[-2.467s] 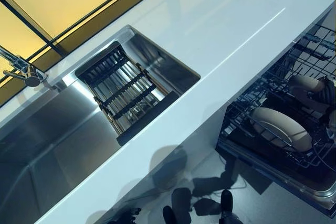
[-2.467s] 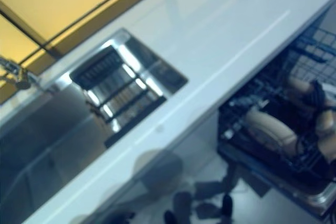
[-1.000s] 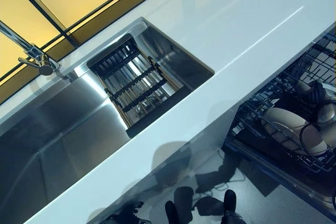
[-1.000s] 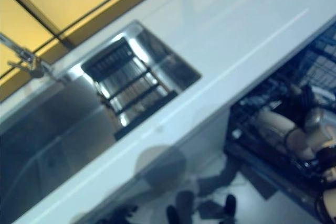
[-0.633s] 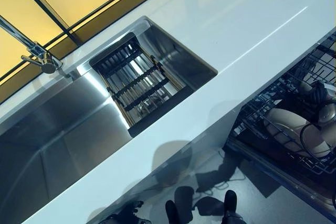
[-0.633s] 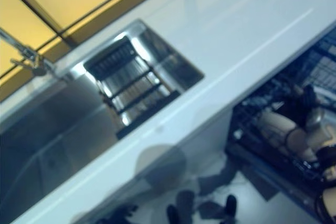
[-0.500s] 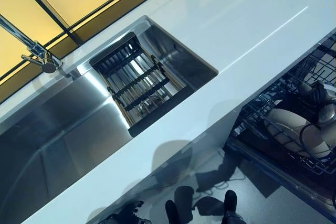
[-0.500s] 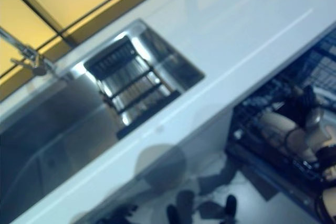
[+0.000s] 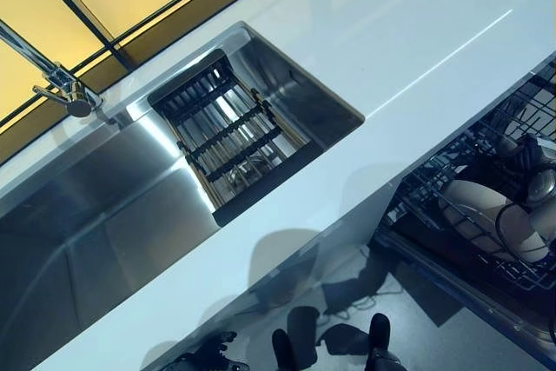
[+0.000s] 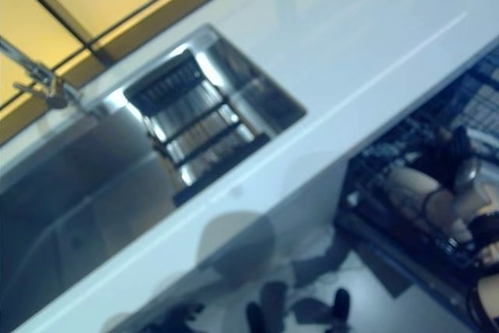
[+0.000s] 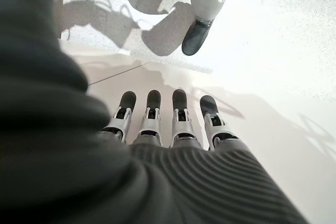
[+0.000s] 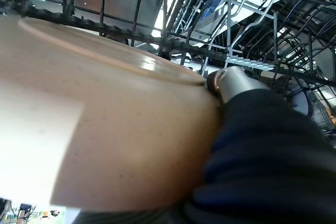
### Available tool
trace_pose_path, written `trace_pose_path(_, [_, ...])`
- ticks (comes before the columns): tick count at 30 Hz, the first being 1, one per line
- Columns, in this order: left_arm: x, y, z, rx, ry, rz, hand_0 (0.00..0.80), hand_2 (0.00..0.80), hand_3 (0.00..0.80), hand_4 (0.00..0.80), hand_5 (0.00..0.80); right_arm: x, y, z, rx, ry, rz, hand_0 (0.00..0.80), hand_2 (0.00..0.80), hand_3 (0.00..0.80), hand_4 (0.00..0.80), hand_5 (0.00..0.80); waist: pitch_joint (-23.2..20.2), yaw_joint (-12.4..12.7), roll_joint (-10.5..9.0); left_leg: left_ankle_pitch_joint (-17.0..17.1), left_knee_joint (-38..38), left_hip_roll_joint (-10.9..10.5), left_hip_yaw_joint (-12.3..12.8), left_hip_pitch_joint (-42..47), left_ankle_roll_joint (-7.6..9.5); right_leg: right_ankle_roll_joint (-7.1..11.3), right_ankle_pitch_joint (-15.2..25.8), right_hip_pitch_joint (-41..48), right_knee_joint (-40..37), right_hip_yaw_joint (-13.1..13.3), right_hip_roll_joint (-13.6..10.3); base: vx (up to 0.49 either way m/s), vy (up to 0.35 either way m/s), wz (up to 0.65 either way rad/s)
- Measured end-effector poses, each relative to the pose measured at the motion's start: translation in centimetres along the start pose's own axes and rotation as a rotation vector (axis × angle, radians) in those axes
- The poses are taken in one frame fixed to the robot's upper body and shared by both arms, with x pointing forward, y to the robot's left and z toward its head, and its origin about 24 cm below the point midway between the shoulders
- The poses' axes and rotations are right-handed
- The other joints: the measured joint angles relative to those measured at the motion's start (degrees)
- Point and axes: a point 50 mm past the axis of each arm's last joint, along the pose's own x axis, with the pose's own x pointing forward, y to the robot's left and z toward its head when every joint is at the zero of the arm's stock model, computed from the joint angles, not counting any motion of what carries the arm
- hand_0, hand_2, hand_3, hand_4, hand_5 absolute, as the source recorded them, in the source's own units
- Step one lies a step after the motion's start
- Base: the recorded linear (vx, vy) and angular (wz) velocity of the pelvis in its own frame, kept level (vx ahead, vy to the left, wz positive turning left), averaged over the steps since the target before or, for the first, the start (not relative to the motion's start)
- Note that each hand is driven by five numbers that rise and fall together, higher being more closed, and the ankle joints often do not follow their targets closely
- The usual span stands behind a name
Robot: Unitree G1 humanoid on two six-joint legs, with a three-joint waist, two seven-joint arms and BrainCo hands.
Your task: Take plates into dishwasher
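right hand (image 9: 532, 182): fingers curled on beige plate (image 9: 480, 213) in dishwasher rack (image 9: 521, 119) | left hand (image 11: 168, 129): fingers straight, holding nothing

You see a beige plate (image 9: 486, 215) lying tilted in the dishwasher's (image 9: 486, 301) black wire rack (image 9: 434, 182).
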Motion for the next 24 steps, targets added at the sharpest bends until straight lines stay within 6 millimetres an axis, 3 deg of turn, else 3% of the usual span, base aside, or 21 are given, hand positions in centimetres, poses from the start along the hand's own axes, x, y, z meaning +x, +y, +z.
trace_pose_path(1, [0.0, 0.0, 0.1, 0.001, -0.001, 0.000, 0.000, 0.000, 0.000, 0.000, 0.000, 0.0, 0.0, -0.1, -0.006, 0.005, 0.001, 0.690, 0.690, 0.690, 0.690, 0.690, 0.0, 0.2, -0.09, 0.0, 0.0, 0.0, 0.0, 0.0, 0.00, -0.01, 0.0, 0.0, 0.0, 0.0, 0.0, 0.000, 0.000, 0.00])
trace_pose_path(3, [0.0, 0.1, 0.1, 0.003, -0.002, 0.001, 0.000, 0.000, 0.000, 0.000, 0.000, 0.0, 0.1, -0.3, -0.011, 0.015, 0.003, 0.656, 0.656, 0.656, 0.656, 0.656, 0.0, 0.7, -0.26, 0.0, 0.0, 0.1, 0.0, 0.0, 0.00, -0.07, 0.1, 0.0, -0.1, 0.0, 0.1, 0.000, 0.000, 0.00])
trace_pose_path(6, [-0.1, 0.4, -0.1, 0.007, 0.006, 0.007, 0.000, 0.000, 0.000, 0.000, 0.000, 0.0, 0.3, -0.6, -0.032, 0.032, 0.015, 0.461, 0.461, 0.461, 0.461, 0.461, 0.0, 1.1, -0.76, 0.0, 0.0, 0.2, -0.1, 0.0, -0.02, -0.11, 0.2, 0.3, -0.5, -0.2, 0.3, 0.000, 0.000, 0.00])
trace_pose_path(7, [-0.1, 0.5, -0.2, 0.009, 0.012, 0.009, 0.000, 0.000, 0.000, 0.000, 0.000, 0.0, 0.6, -0.6, -0.031, 0.041, 0.023, 0.342, 0.342, 0.342, 0.342, 0.342, 0.0, 1.0, -1.05, 0.0, 0.0, 0.2, -0.1, 0.0, -0.02, -0.10, 0.2, 0.3, -0.6, -0.2, 0.3, 0.000, 0.000, 0.00])
trace_pose_path(8, [-0.2, 0.5, -0.2, 0.010, 0.014, 0.009, 0.000, 0.000, 0.000, 0.000, 0.000, 0.0, 0.6, -0.6, -0.031, 0.044, 0.026, 0.285, 0.285, 0.285, 0.285, 0.285, 0.0, 1.0, -1.11, 0.0, 0.0, 0.2, -0.1, 0.0, -0.02, -0.10, 0.2, 0.3, -0.6, -0.2, 0.3, 0.000, 0.000, 0.00])
trace_pose_path(10, [-0.2, 0.5, -0.3, 0.010, 0.015, 0.009, 0.000, 0.000, 0.000, 0.000, 0.000, 0.0, 1.1, -0.7, -0.029, 0.056, 0.037, 0.000, 0.000, 0.000, 0.000, 0.000, 0.1, 1.0, -1.18, 0.0, 0.0, 0.2, -0.1, 0.0, -0.02, -0.10, 0.2, 0.3, -0.6, -0.2, 0.3, 0.000, 0.000, 0.00])
trace_pose_path(24, [-0.2, 0.6, -0.3, 0.010, 0.018, 0.008, 0.000, 0.000, 0.000, 0.000, 0.000, 0.0, 1.3, -0.6, -0.026, 0.061, 0.043, 0.000, 0.000, 0.000, 0.000, 0.000, 0.2, 1.0, -1.30, 0.0, -0.4, 0.3, -0.1, -0.1, -0.07, -0.06, 1.1, 0.9, -2.4, -0.5, 0.7, 0.000, 0.000, 0.00])
